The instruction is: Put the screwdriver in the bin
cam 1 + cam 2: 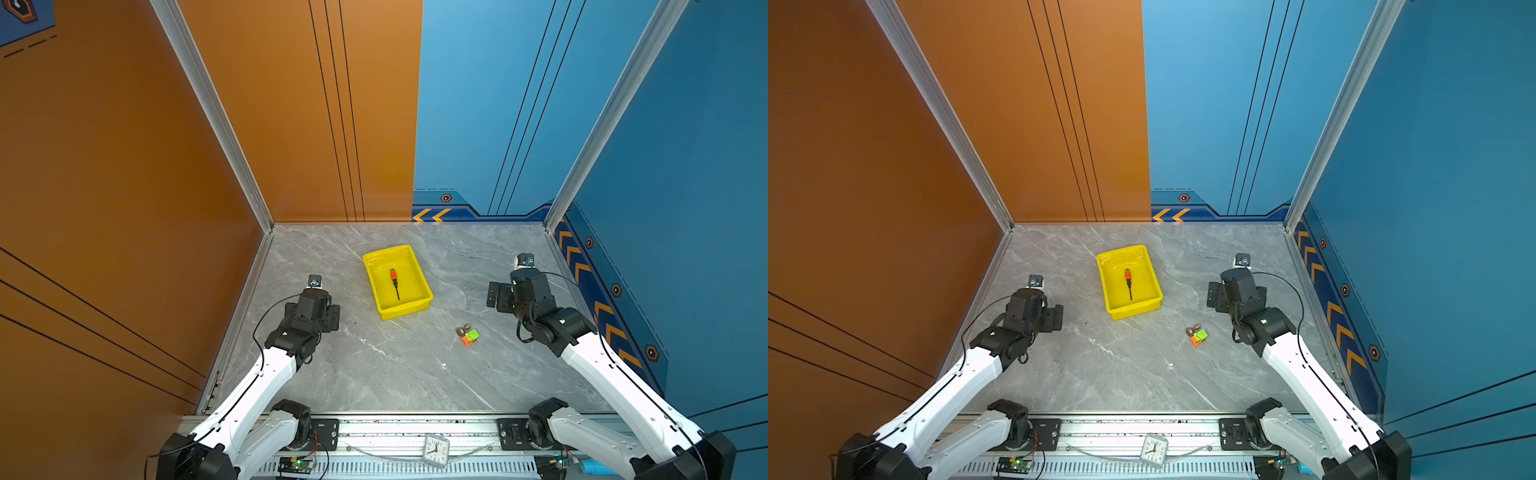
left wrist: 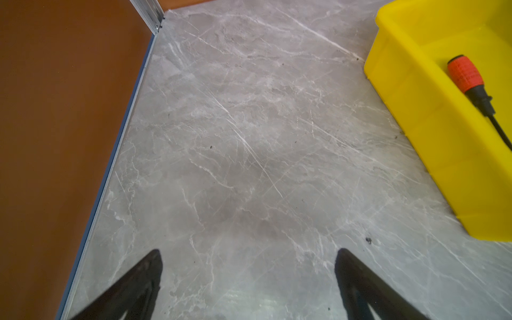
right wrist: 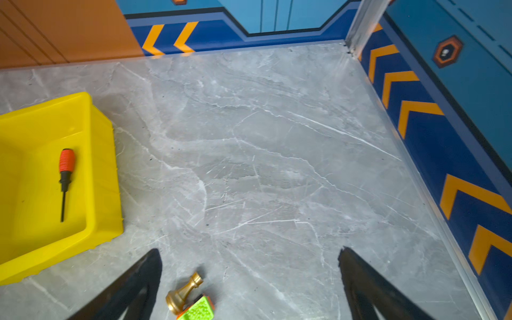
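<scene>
The screwdriver (image 1: 394, 282) lies flat inside the yellow bin (image 1: 405, 310), so the task appears complete; the left gripper (image 2: 249, 250) and right gripper (image 3: 250, 249) stand wide and empty, well apart from the bin.

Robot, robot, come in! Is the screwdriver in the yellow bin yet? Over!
Status: left tool open, empty; right tool open, empty. The screwdriver lies flat inside the yellow bin. Nothing in the way; toy block apart on table.
</scene>
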